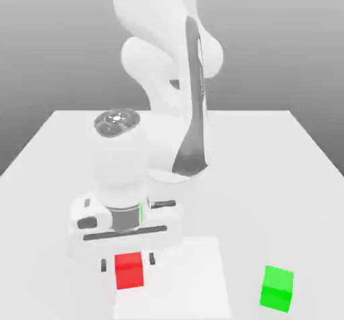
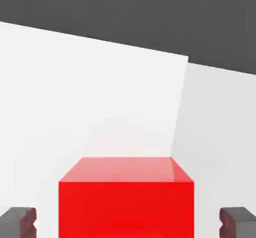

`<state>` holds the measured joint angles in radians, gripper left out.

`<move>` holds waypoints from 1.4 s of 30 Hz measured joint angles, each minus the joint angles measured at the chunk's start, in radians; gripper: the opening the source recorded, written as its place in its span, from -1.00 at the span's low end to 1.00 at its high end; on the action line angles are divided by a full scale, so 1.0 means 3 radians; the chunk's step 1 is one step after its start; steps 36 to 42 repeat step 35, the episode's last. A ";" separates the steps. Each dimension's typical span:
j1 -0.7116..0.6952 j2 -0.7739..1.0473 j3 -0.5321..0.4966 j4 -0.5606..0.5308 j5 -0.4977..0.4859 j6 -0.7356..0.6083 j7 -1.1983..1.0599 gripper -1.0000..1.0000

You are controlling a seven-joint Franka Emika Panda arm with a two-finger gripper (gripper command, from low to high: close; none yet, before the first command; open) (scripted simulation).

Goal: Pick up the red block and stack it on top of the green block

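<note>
Near the bench's front edge, left of centre in the exterior view, the red block [image 1: 129,270] sits on a paler square patch of the bench [image 1: 269,171]. The green block [image 1: 277,288] stands well apart, toward the exterior view's right, also close to the front edge.

Risks as I judge them: the fingers straddle red with a gap on each side. If I close off-centre, one pad lands first and shoves or twists the block. If I close too high, the grip is only on the top edge and the block may slip on the lift. The carry to green is long, so a loose grip could drop the block or spoil the placing.

Tool [image 1: 127,263]: released, spread wider than the block, fingertips [image 2: 18,220] flanking it on both sides. Nothing held; no contact that I can see.
</note>
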<state>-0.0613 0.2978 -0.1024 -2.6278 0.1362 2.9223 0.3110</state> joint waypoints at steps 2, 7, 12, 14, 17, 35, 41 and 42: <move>-0.0001 0.0000 0.0001 0.0000 -0.0003 -0.0003 0.0003 -1.00; 0.0040 -0.0187 -0.0062 -0.0030 -0.0102 -0.0158 0.0075 -1.00; 0.0171 -0.0637 -0.0043 -0.0032 -0.0346 -0.0602 0.0297 -1.00; 0.0373 -0.0641 0.0112 0.0086 -0.0396 -0.0725 0.0406 -1.00; 0.0692 -0.0609 0.0362 0.0287 -0.0458 -0.0894 0.0571 -1.00; 0.1175 -0.0209 0.0683 0.0607 -0.0635 -0.0811 0.0878 1.00; 0.1175 -0.0209 0.0683 0.0607 -0.0635 -0.0811 0.0878 1.00; 0.1175 -0.0209 0.0683 0.0607 -0.0635 -0.0811 0.0878 1.00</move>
